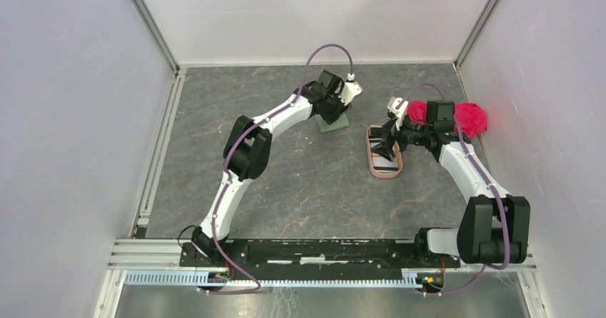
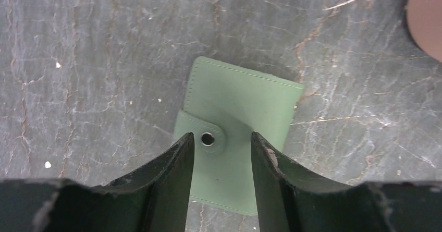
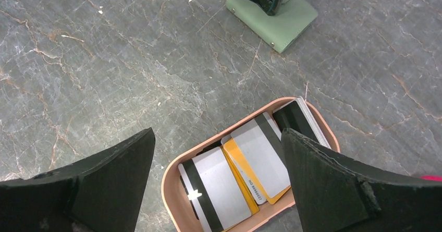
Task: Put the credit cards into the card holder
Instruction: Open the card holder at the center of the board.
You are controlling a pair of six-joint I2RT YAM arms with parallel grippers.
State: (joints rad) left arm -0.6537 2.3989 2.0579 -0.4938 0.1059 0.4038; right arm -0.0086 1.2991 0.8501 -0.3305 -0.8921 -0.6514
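Card holder (image 2: pixel 245 99): closed, laid flat at frame centre. Left gripper (image 2: pixel 223 138): jaws narrowly apart, set astride the snap tab. Credit cards (image 3: pixel 258 156): stacked in tray (image 3: pixel 168 177), lower centre. Right gripper (image 3: pixel 218 138): spread wide, empty.

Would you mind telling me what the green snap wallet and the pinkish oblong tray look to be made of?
The sage-green snap-tab wallet looks like matte leather or faux leather: stitched edges, metal snap. The pinkish-brown oblong tray seems smooth moulded plastic or silicone: rounded, seamless rim.
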